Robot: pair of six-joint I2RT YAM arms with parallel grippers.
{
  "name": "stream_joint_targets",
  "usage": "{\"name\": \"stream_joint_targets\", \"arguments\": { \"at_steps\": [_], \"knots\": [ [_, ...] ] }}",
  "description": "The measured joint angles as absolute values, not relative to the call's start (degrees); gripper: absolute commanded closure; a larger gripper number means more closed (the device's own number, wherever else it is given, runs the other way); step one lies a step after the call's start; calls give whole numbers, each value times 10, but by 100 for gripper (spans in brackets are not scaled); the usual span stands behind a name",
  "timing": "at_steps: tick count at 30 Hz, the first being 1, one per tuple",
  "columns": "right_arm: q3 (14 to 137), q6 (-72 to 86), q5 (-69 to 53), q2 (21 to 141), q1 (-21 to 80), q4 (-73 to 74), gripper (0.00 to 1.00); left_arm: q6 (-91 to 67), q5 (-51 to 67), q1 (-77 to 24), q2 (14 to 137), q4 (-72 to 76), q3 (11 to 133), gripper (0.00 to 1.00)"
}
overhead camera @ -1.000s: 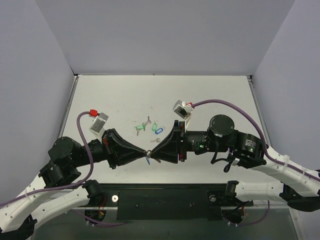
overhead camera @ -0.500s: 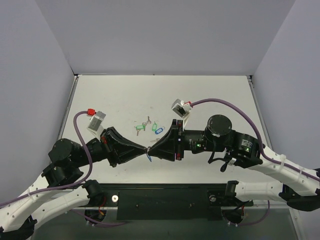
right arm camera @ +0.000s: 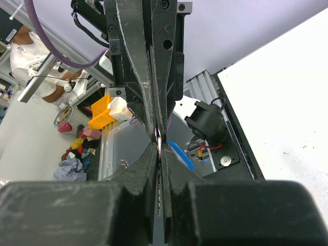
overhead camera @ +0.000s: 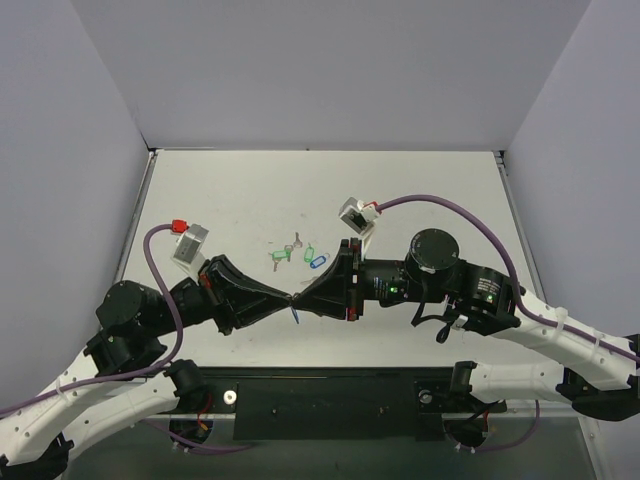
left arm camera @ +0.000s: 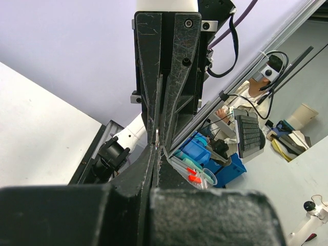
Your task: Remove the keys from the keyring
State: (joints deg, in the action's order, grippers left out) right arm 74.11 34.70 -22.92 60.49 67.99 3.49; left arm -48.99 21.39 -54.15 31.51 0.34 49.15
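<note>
My left gripper [overhead camera: 287, 299] and right gripper [overhead camera: 298, 299] meet tip to tip above the table's near middle. Both are shut on the keyring bunch between them. A deep-blue tag [overhead camera: 296, 316] hangs just below the tips and also shows in the right wrist view [right arm camera: 182, 156]. In the right wrist view my right gripper [right arm camera: 159, 147] pinches a thin flat silver key [right arm camera: 159, 138] edge-on. In the left wrist view my left gripper [left arm camera: 156, 148] pinches a sliver of metal [left arm camera: 156, 136] that I take for the keyring. The yellow tag is hidden.
On the table beyond the grippers lie two green-tagged keys [overhead camera: 278, 258] [overhead camera: 308, 254], a lighter blue tag [overhead camera: 318, 262] and a loose small key [overhead camera: 297, 240]. Grey walls stand on the left, right and far sides. A black bar [overhead camera: 330, 395] runs along the near edge.
Both grippers, still joined at the tips, have shifted a little to the left and away from the near edge, carrying the blue tag with them.
</note>
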Motion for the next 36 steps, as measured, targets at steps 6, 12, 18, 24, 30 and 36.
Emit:
{"name": "stream_joint_targets", "arguments": {
  "at_steps": [6,12,18,24,30,36],
  "knots": [
    [741,348,-229,606,680,34,100,-490,213,-542,313,5,489,92],
    [738,349,-226,606,680,30,100,-481,214,-542,313,-1,489,34],
    [726,347,-211,601,680,28,100,-457,204,-542,310,-76,517,33],
    [702,348,-187,575,680,18,100,-434,190,-542,279,-97,533,40],
    [698,359,-183,565,680,-3,100,-430,189,-542,267,-70,520,41],
    [696,373,-186,565,680,-26,100,-430,194,-542,285,-50,505,45]
  ]
}}
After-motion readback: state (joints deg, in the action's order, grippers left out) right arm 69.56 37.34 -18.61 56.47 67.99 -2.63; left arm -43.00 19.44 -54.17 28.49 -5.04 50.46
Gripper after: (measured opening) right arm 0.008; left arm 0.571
